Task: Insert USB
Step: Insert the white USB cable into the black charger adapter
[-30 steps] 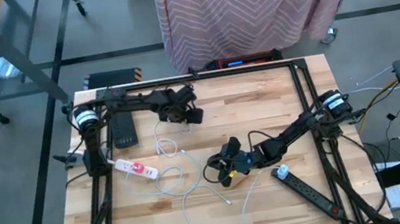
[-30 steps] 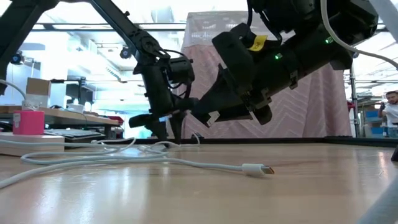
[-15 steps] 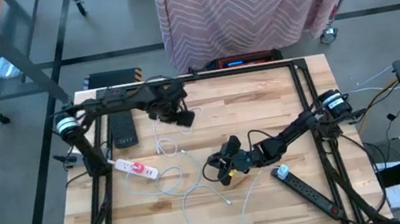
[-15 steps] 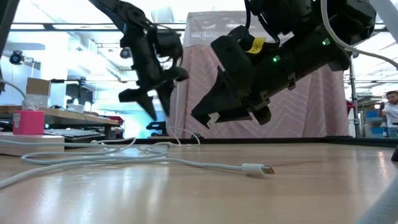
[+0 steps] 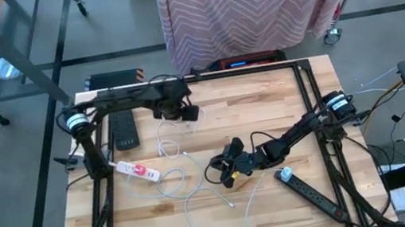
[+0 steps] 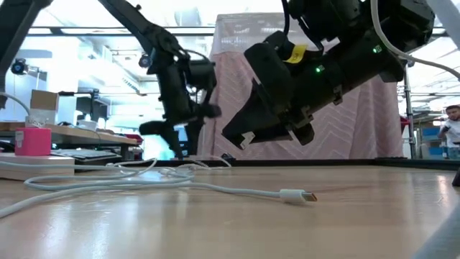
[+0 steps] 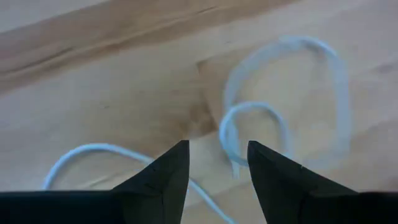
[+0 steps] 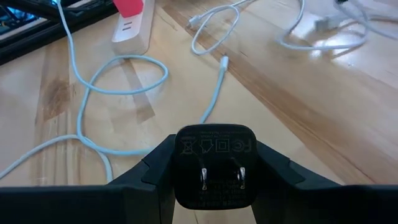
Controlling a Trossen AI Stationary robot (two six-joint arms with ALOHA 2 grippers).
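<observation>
Tabletop cable (image 7: 249,118) lies beyond left pincer (image 7: 217,163).

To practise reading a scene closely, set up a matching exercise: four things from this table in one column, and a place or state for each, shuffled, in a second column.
Column one
1. black wall charger
2. white power strip
3. black power strip
4. left gripper

Column two
A. lying at the table's right front corner
B. jaws apart, nothing between them, over loops of white cable
C. clamped in the right gripper, prongs facing out
D. lying on the left of the table with a pink plug in it

Pairs: 1-C, 2-D, 3-A, 4-B
</observation>
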